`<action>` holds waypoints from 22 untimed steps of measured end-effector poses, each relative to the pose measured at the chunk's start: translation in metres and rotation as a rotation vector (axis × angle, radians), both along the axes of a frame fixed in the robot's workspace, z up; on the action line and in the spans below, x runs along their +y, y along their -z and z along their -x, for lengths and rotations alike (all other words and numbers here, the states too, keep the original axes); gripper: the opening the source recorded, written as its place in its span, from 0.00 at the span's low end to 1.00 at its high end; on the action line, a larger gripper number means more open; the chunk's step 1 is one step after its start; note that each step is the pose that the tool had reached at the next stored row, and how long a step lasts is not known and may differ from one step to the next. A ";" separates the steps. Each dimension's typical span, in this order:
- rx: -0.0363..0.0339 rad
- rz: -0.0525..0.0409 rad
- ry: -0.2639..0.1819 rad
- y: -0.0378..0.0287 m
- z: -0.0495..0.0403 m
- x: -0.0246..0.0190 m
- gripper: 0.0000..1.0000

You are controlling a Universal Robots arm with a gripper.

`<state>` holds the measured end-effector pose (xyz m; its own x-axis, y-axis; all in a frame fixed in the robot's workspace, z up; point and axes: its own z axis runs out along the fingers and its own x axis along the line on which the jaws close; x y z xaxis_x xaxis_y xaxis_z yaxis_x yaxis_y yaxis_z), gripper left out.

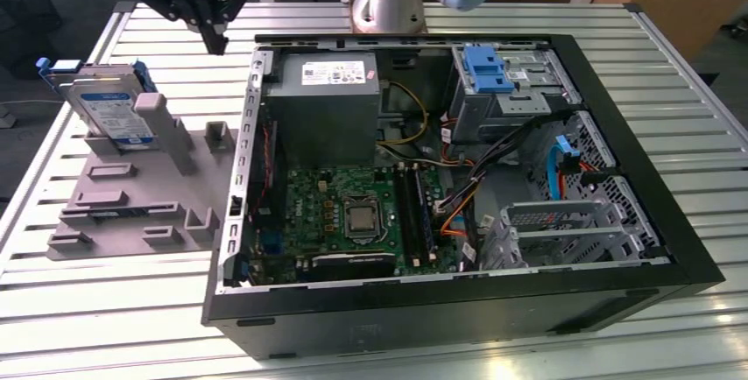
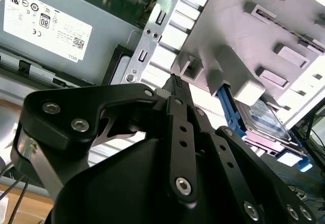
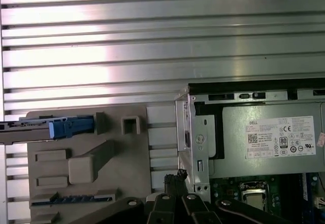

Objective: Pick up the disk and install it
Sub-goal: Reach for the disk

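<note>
Over the slatted aluminium table [image 1: 117, 327], the black gripper [image 1: 215, 44] hangs closed and empty, near the blue-framed silver disk [image 1: 111, 110].

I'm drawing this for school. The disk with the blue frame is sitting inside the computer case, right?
Not quite. The disk with the blue frame is sitting on the grey stand beside the computer case, not inside it. The exterior view shows this.
</note>
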<state>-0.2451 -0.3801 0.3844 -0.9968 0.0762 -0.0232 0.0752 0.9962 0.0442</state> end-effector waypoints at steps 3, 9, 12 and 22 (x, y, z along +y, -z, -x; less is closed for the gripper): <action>0.0006 -0.0001 0.000 0.0005 0.0040 0.0015 0.11; 0.0038 0.0000 0.000 0.0011 0.0138 0.0092 0.11; 0.0059 0.0000 0.000 0.0016 0.0211 0.0116 0.11; 0.0151 0.0000 0.000 0.0032 0.0453 0.0203 0.11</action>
